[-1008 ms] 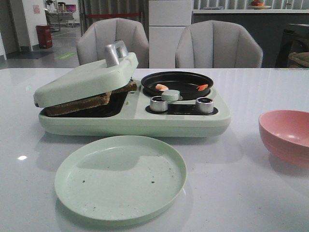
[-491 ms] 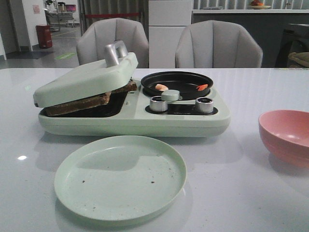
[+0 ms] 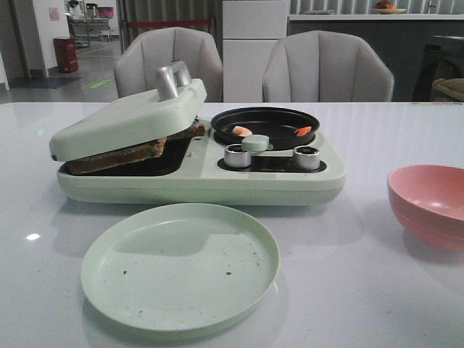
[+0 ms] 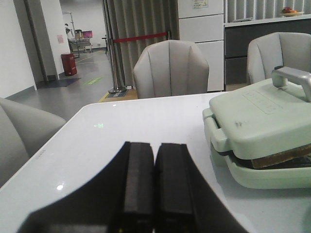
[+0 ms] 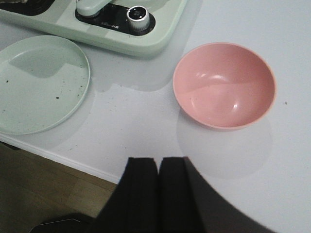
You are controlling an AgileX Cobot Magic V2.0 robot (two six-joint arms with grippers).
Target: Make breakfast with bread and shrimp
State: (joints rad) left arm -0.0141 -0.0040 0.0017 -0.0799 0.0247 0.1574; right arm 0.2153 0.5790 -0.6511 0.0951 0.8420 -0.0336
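A pale green breakfast maker [image 3: 203, 174] blocks the table's [image 3: 377, 290] middle. A green plate [image 3: 180, 264] fills the near edge, a pink bowl [image 3: 429, 203] the right edge. Bare tabletop apparently lies between plate and bowl.

We cannot read any text, brand or number here. The breakfast machine [image 3: 203, 174] has a dark panel [image 5: 114, 19] around its silver knobs [image 3: 238, 155] with small pale marks, but they are too blurred to read. On the back wall, at 11 o'clock, hangs a small sign [image 3: 55, 13], also unreadable.
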